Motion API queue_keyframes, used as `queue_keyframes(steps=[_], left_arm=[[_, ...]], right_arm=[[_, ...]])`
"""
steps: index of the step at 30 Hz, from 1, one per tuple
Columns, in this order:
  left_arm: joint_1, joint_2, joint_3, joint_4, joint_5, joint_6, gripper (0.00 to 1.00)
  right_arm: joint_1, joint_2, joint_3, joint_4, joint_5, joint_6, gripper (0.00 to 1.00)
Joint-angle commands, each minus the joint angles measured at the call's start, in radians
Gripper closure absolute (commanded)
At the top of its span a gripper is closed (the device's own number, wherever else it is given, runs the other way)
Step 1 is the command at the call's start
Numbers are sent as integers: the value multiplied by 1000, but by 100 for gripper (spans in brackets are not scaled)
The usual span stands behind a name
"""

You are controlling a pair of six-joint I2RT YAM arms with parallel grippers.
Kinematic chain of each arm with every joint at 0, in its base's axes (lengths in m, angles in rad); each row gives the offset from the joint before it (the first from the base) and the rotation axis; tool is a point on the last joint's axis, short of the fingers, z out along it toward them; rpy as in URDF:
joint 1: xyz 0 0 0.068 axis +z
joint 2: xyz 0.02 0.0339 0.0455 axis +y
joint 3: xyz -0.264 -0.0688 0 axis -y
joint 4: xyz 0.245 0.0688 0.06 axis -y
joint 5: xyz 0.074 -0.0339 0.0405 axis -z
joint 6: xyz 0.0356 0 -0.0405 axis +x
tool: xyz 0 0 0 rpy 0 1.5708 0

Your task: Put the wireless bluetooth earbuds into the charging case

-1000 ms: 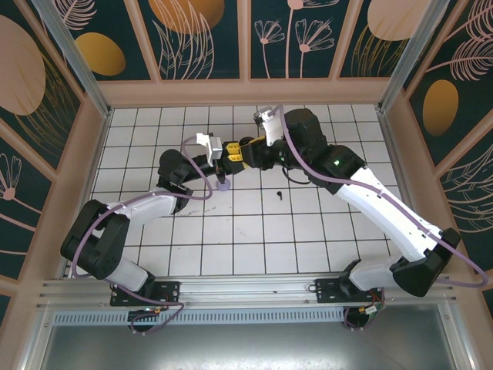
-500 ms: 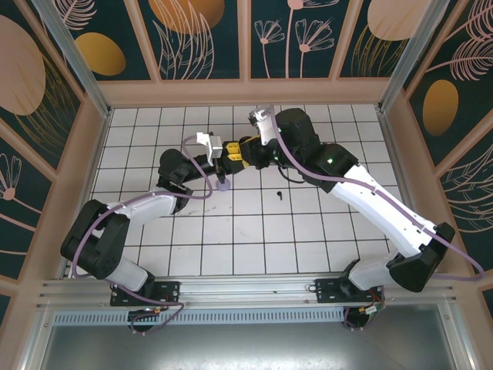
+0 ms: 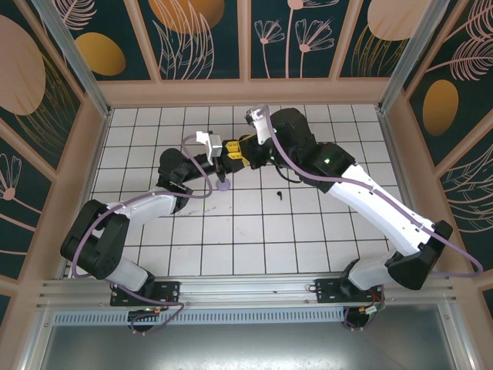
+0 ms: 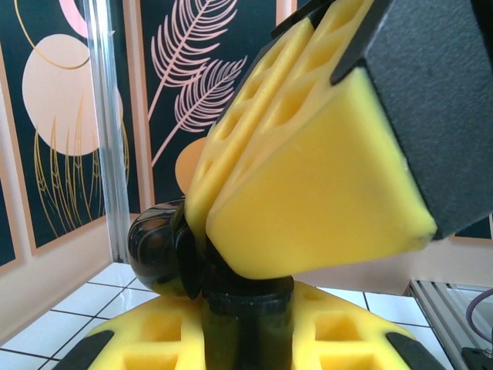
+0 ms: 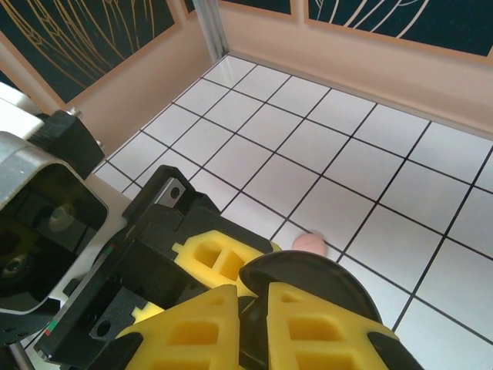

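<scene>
The black charging case (image 5: 317,271) is hanging above the bench (image 3: 254,239), clenched in the left end effector (image 3: 222,160). The right end effector (image 5: 253,304), spread wider a second ago, is now drawing its fingers nearly together, seemingly pinching the case's rim, probably to steady or open it. One black earbud (image 3: 279,194) is lying just right of the case, still waiting to be inserted.

Matt yellow plastic, moulded with square hollows, forms the fingers (image 5: 323,331) of the right gripper (image 5: 254,304). Just beyond them, a black charging case (image 5: 308,274) shows a smooth, dull shell. Farther ahead, a pink earbud (image 5: 310,243) rests on the glossy white tiled tabletop (image 5: 370,154), well away from the brushed-metal post (image 5: 208,27).
</scene>
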Motion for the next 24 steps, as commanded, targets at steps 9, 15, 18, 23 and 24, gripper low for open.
queue_keyframes(steps=[9,15,18,23,24], left_arm=[[-10,-6,23,19,21,-17,100],[-10,-8,23,21,18,-12,100],[-9,-6,24,21,19,-13,100],[-10,-6,31,17,16,-12,100],[-10,-6,34,14,17,-10,100]], right_arm=[[10,-43,89,75,67,-9,91],[7,-58,90,70,70,-8,92],[6,-71,76,68,75,-7,92],[1,-90,32,61,76,0,91],[0,-93,22,61,74,2,91]])
